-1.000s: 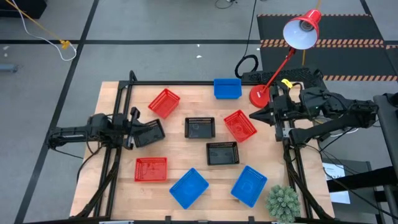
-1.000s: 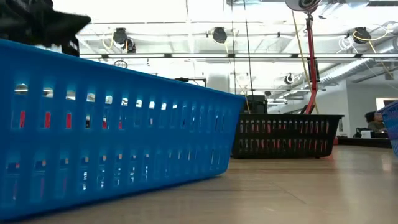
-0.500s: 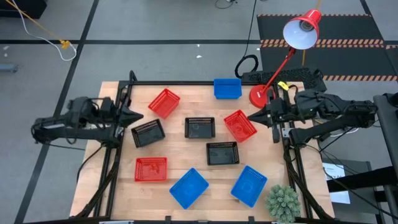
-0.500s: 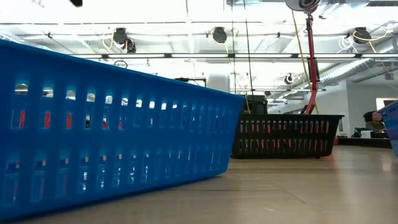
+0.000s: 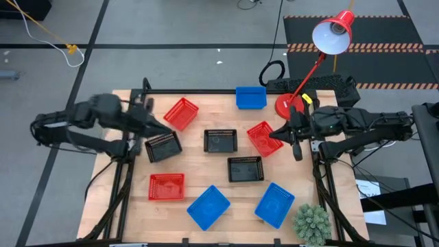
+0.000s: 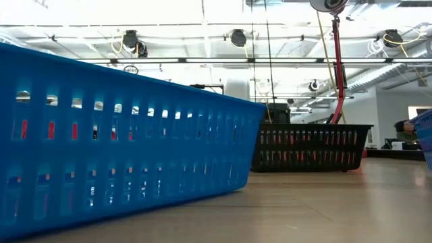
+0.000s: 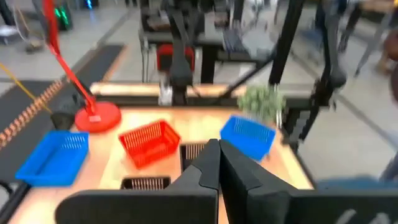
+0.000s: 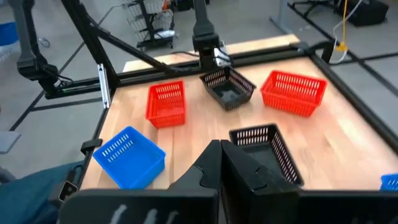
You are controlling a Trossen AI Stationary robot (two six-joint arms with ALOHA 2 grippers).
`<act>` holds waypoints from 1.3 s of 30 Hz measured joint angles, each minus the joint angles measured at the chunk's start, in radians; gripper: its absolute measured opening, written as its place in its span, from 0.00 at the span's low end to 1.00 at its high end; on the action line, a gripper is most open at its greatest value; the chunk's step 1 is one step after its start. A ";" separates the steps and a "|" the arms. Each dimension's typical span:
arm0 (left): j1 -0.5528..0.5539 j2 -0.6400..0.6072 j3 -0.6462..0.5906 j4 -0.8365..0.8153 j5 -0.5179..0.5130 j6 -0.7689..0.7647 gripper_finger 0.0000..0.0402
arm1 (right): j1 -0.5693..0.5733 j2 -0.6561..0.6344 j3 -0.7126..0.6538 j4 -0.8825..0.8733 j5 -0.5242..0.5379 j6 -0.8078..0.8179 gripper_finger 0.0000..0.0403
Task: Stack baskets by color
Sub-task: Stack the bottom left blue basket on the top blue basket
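Note:
Several lattice baskets lie apart on the wooden table (image 5: 206, 165), each flat on its bottom: red ones (image 5: 181, 113) (image 5: 265, 138) (image 5: 167, 186), blue ones (image 5: 251, 97) (image 5: 208, 206) (image 5: 274, 204), black ones (image 5: 163, 146) (image 5: 220, 140) (image 5: 245, 169). My left gripper (image 5: 167, 130) is shut and raised above the left black basket's far edge. My right gripper (image 5: 274, 134) is shut and raised over the right red basket. Both show shut and bare in their wrist views (image 7: 219, 163) (image 8: 221, 158). The low view shows a blue basket (image 6: 121, 135), a black basket (image 6: 310, 145) and part of another blue basket.
A red desk lamp stands with its round base (image 5: 287, 104) at the far right corner, its head (image 5: 334, 33) beyond the table. A small green plant (image 5: 312, 223) sits at the near right corner. Black frame rails (image 5: 130, 171) run along both side edges.
My left gripper has risen from low beside the left black basket and swung up and toward the table's right, now pointing more level; the basket has stayed put. My right gripper has edged toward the table's left, over the right red basket, and rolled a little.

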 joint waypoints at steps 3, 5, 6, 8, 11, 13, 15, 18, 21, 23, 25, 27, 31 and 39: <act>-0.061 0.057 -0.016 -0.016 -0.086 0.013 0.00 | 0.034 0.018 -0.014 -0.001 0.009 0.021 0.00; -0.105 0.090 -0.024 -0.012 -0.148 0.016 0.00 | 0.073 0.041 -0.018 -0.001 0.033 0.041 0.00; -0.128 0.107 -0.028 -0.010 -0.173 0.016 0.00 | 0.095 0.053 -0.019 -0.003 0.048 0.053 0.00; -0.170 0.142 -0.031 0.004 -0.213 0.017 0.00 | 0.140 0.080 -0.019 -0.003 0.067 0.077 0.00; -0.225 0.190 -0.033 0.019 -0.241 0.019 0.01 | 0.208 0.119 -0.019 -0.003 0.080 0.124 0.00; -0.255 0.218 -0.033 0.031 -0.251 0.021 0.01 | 0.248 0.143 -0.019 -0.007 0.081 0.166 0.00; -0.280 0.246 -0.033 0.032 -0.255 0.022 0.02 | 0.287 0.164 -0.019 -0.015 0.082 0.209 0.00; -0.312 0.283 -0.033 0.032 -0.271 0.022 0.01 | 0.341 0.197 -0.020 -0.030 0.077 0.280 0.00; -0.333 0.312 -0.033 0.035 -0.278 0.021 0.01 | 0.397 0.227 -0.019 -0.044 0.079 0.344 0.00; -0.344 0.326 -0.033 0.041 -0.280 0.015 0.01 | 0.431 0.251 -0.019 -0.062 0.078 0.380 0.00; -0.354 0.337 -0.033 0.051 -0.284 0.003 0.02 | 0.464 0.277 -0.019 -0.069 0.073 0.415 0.00; -0.364 0.343 -0.033 0.060 -0.288 -0.005 0.02 | 0.493 0.302 -0.019 -0.074 0.049 0.447 0.00; -0.384 0.352 -0.032 0.089 -0.307 -0.025 0.01 | 0.537 0.362 -0.009 -0.093 0.022 0.514 0.04; -0.419 0.386 -0.033 0.124 -0.332 -0.041 0.04 | 0.601 0.490 0.064 -0.173 -0.059 0.568 0.14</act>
